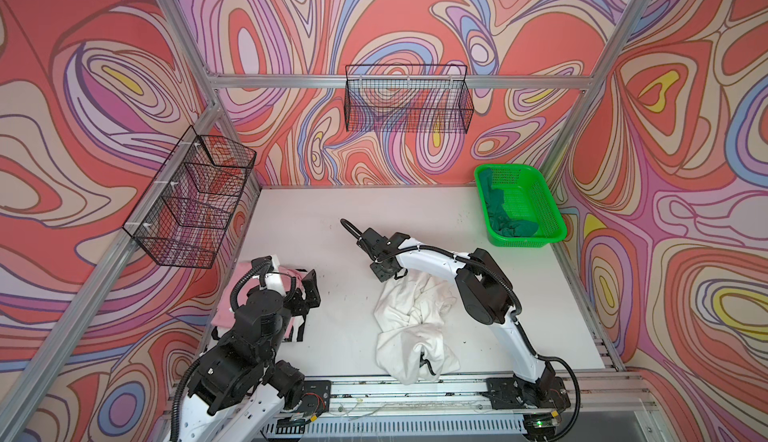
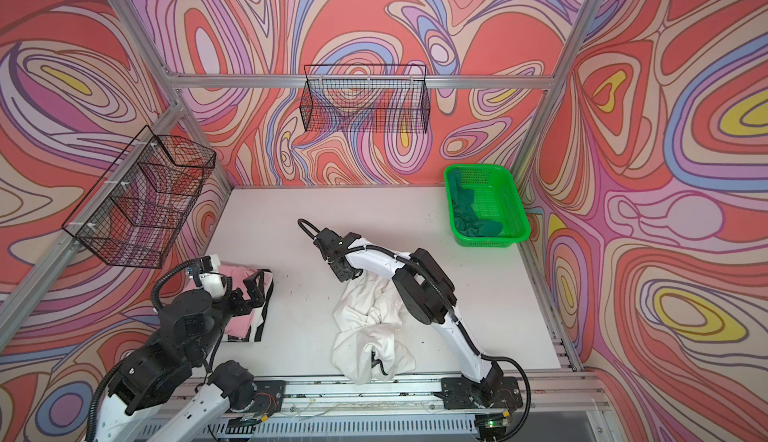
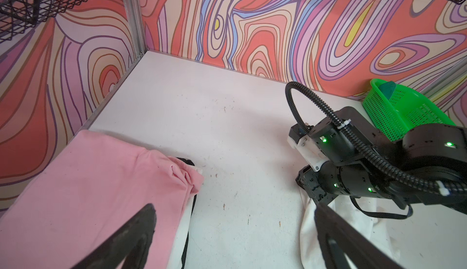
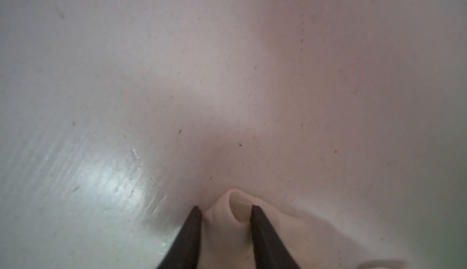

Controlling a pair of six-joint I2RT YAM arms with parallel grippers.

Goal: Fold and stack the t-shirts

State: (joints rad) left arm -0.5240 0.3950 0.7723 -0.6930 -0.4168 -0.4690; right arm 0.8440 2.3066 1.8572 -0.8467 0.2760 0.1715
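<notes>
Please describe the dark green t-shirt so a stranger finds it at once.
At the far right corner of the table stands a bright green basket. The dark green t-shirt lies crumpled inside it; the pink t-shirt and white t-shirt lie outside it.

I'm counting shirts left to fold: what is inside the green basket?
A crumpled dark green t-shirt lies along one side of the green basket; its remaining perforated floor is bare. Anything beneath the shirt is hidden.

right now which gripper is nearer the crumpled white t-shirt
Right. The right gripper is on the crumpled white t-shirt, at its far edge, a fold between its fingers; the left gripper hangs open beside the pink t-shirt, clear of the white one.
</notes>
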